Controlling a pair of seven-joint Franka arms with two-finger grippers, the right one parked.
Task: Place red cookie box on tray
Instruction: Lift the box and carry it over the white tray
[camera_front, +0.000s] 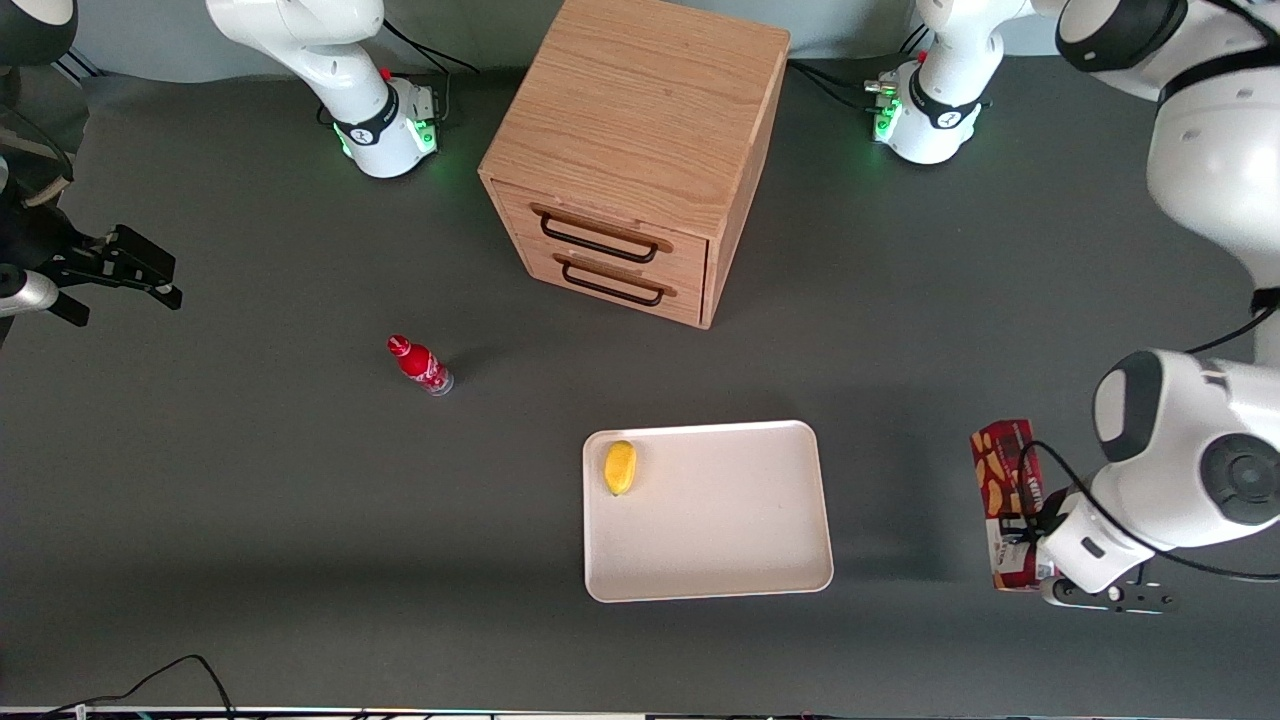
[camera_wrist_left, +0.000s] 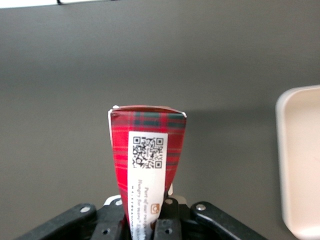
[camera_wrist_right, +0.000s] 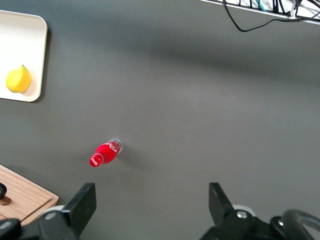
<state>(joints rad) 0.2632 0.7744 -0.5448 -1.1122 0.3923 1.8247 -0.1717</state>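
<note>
Wrist shows gripper (camera_wrist_left: 148, 220) clamping red cookie box (camera_wrist_left: 148, 155)

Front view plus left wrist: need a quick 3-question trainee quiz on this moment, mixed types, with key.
1. True or false: the red cookie box already lies on the tray.
2. What does the gripper hold? A) red bottle B) red cookie box C) lemon
3. Which item sits on the tray?

Key
1. False; the box is off the tray, toward the working arm's end of the table.
2. B; it is shut on the box.
3. The lemon.
</note>
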